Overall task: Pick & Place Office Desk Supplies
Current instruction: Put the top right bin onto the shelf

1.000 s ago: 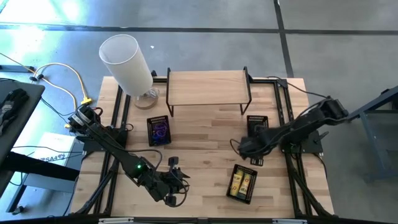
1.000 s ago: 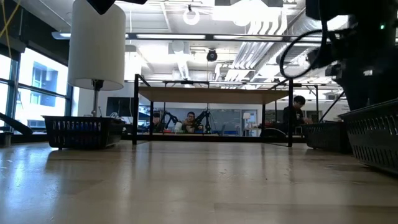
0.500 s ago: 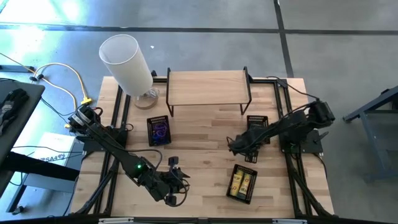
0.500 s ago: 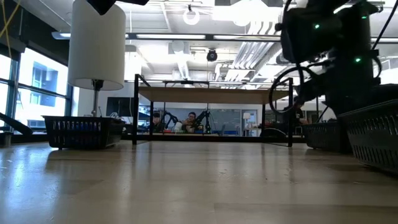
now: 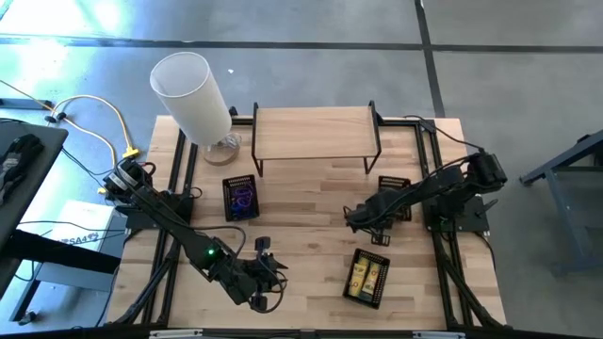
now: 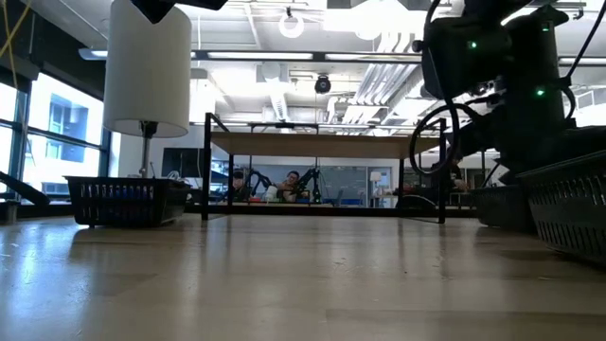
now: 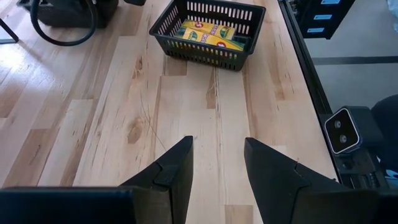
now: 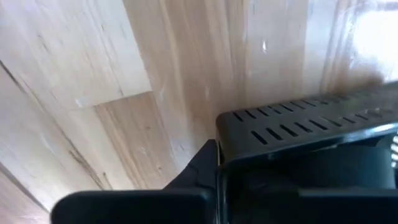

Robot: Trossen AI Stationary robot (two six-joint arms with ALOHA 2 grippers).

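Three black mesh trays stand on the wooden table. One (image 5: 240,198) holds purple and blue band loops. One (image 5: 366,278) holds yellow pieces (image 7: 208,32). The third (image 5: 393,184) lies partly under my right arm. My right gripper (image 5: 356,222) points down at that tray's near left corner (image 8: 298,134) and is shut; only one finger (image 8: 200,167) shows, the tray hiding the other. My left gripper (image 7: 217,165) hovers open near the table's near edge, left of the yellow tray, with nothing between its fingers. My right gripper comes from above, pointing steeply down, at the corner of the black mesh tray (image 8: 225,127). Its visible finger (image 8: 200,167) lies against the outside of the slotted wall. The tray hides the other finger, so I cannot tell whether the wall is pinched. The tray rests on the table.
A tall white lamp (image 5: 193,94) stands at the far left, and a low wooden shelf on black legs (image 5: 316,132) at the far middle. Bare wood lies between the trays. Black frame rails (image 5: 179,169) run along the table's left and right edges.
My right gripper has come down and hardly moved sideways, staying by the far right tray's near left corner. In the low view the right arm has swung in from the right.
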